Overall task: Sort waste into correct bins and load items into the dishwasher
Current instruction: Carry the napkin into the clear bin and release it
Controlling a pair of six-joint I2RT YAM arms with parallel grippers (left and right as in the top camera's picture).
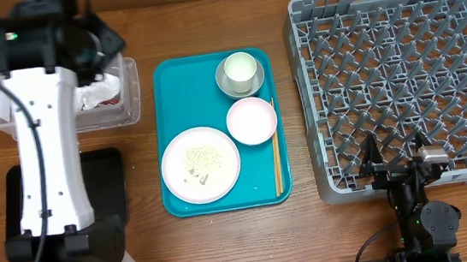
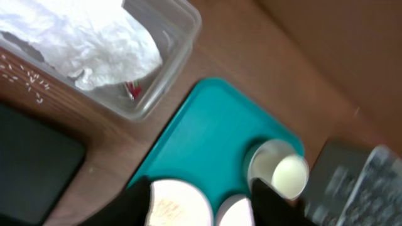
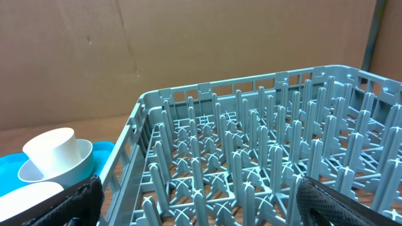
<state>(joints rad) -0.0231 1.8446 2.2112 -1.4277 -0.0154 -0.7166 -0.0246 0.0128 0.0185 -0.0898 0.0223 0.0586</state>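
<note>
The clear tub point(image 1: 131, 89) holds the crumpled white napkin point(image 1: 94, 94) and a bit of red wrapper point(image 2: 133, 90). My left gripper point(image 1: 103, 45) hangs above the tub, open and empty point(image 2: 201, 204). The black tray point(image 1: 105, 182) lies in front of the tub. The white plate point(image 1: 201, 164) carries rice grains point(image 1: 195, 159). The white bowl point(image 1: 251, 120), the pale cup point(image 1: 240, 67) in the metal bowl point(image 1: 227, 85) and the chopsticks point(image 1: 275, 153) also lie on the teal tray. My right gripper point(image 1: 395, 154) is open and empty over the front edge of the grey dish rack point(image 1: 398, 55).
The teal tray point(image 1: 169, 85) sits mid-table between tub and rack. A few white grains point(image 2: 25, 76) lie on the wood beside the tub. My left arm's white body point(image 1: 43, 158) hides part of the tub and black tray. A brown wall stands behind the rack point(image 3: 251, 144).
</note>
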